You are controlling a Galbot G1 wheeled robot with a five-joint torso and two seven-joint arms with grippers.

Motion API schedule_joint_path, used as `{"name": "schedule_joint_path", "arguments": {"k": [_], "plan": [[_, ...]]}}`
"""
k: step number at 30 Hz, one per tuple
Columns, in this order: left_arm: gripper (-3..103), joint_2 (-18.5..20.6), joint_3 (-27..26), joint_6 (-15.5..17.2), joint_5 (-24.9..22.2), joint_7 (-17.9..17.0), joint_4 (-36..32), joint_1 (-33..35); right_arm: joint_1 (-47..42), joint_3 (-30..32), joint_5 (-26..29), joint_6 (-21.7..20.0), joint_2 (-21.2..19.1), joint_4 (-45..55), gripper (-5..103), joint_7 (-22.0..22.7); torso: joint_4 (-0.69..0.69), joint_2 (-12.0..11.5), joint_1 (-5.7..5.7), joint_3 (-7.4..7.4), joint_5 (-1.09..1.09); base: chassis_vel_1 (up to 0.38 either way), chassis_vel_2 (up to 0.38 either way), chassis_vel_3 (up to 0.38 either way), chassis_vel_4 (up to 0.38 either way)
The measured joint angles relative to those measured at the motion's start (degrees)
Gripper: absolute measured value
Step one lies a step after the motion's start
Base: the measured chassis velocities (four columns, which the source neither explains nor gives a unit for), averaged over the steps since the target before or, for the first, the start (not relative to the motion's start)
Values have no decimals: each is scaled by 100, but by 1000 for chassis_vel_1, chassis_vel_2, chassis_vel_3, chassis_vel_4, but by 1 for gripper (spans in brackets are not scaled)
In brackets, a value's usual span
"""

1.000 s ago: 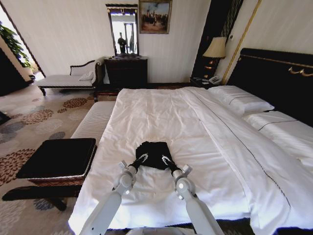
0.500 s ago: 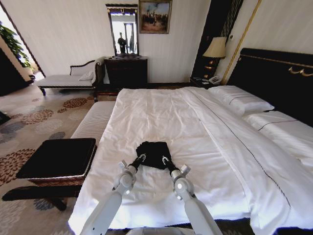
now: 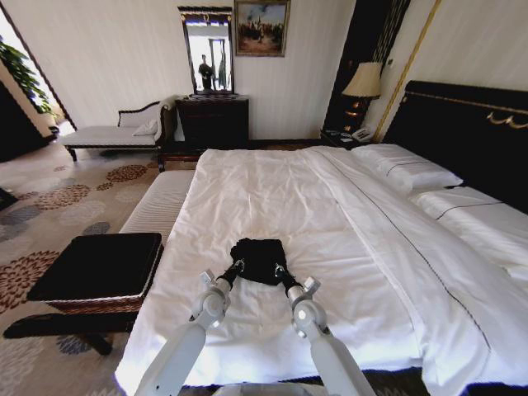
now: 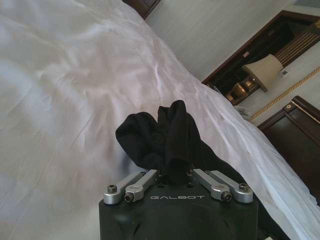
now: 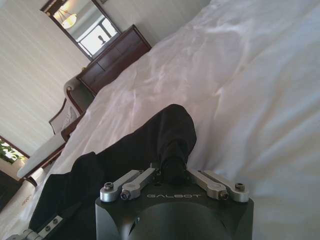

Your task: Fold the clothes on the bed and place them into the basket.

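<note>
While the black T-shirt [image 3: 259, 260] lies bunched on the white sheet near the foot of the bed [image 3: 346, 247], it is gripped from both sides. The left gripper [image 3: 238, 266] is closed on the shirt's near left edge, and in the left wrist view a fold of dark cloth is seen pinched between the narrowed fingers [image 4: 167, 172]. The right gripper [image 3: 279, 270] is closed on the near right edge, with cloth likewise caught in the right wrist view [image 5: 172, 170]. The shirt [image 4: 165, 137] is gathered into a small rumpled heap, and its white lettering cannot be made out. Whether the heap is lifted slightly off the sheet or rests on it cannot be told for certain. The two grippers are set close together, just beside one another across the cloth. The basket [image 3: 99, 268], with its black fabric top, is placed on a dark wooden bench to the left of the bed, well apart from the shirt. A long white bench [image 3: 161, 206] is stood between the basket's far side and the bed.
</note>
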Motion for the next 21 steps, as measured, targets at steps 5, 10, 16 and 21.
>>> {"name": "schedule_joint_path", "arguments": {"k": [5,10,16,21], "plan": [[12,123,21,-49,214,5,-353,75,-129,-56,-316,232,-24,353,8,-243,0,1,0,0,0,0,0,0,0],[12,123,-63,-85,238,-48,-606,163,-191,-105,-516,463,-25,502,8,-304,-1,1,0,0,0,0,0,0,0],[12,163,-156,-88,257,-65,-816,310,-272,-118,-656,537,-3,518,8,-310,0,1,0,0,0,0,0,0,0],[12,181,-216,-88,307,-65,-946,453,-381,-126,-748,515,62,528,8,-331,-1,1,0,0,0,0,0,0,0]]}}
